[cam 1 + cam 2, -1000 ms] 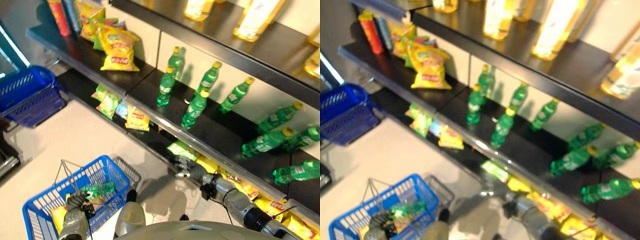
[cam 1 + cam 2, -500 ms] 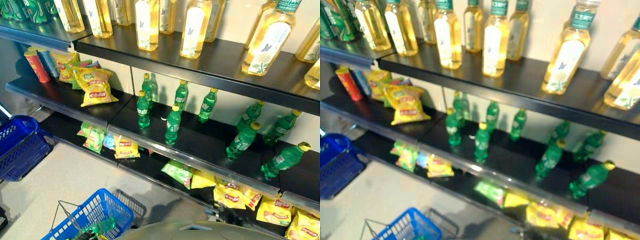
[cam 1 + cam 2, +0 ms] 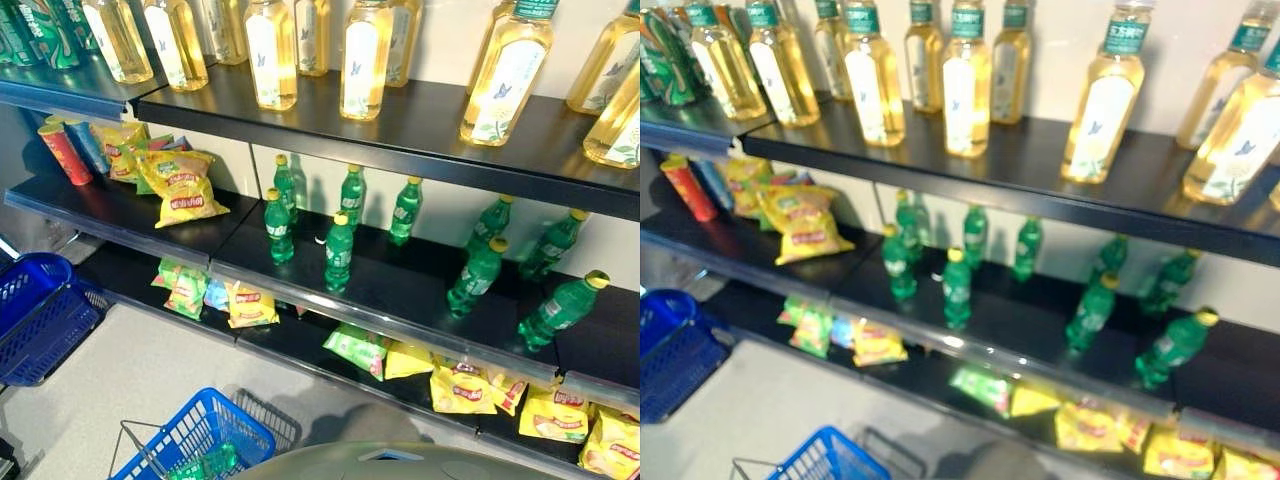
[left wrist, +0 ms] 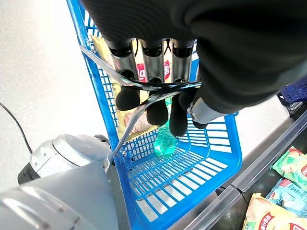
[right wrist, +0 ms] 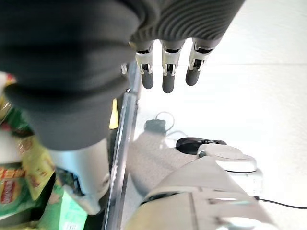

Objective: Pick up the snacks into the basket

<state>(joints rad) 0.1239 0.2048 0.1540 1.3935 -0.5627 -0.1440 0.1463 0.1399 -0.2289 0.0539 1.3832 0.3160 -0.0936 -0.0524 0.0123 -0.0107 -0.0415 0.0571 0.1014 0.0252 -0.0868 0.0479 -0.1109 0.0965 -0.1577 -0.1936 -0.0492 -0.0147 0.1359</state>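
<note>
One left robot hand grips the basket's wire handle above bagged snacks.

Bright overhead light — glare on shelf edge — right eye view soft.

Three dark shelves: yellow tea bottles on top, green soda bottles and yellow snack bags in the middle, more snack packets lowest. Blue basket hanging from left hand holds a green bottle; second blue basket further left.
</note>
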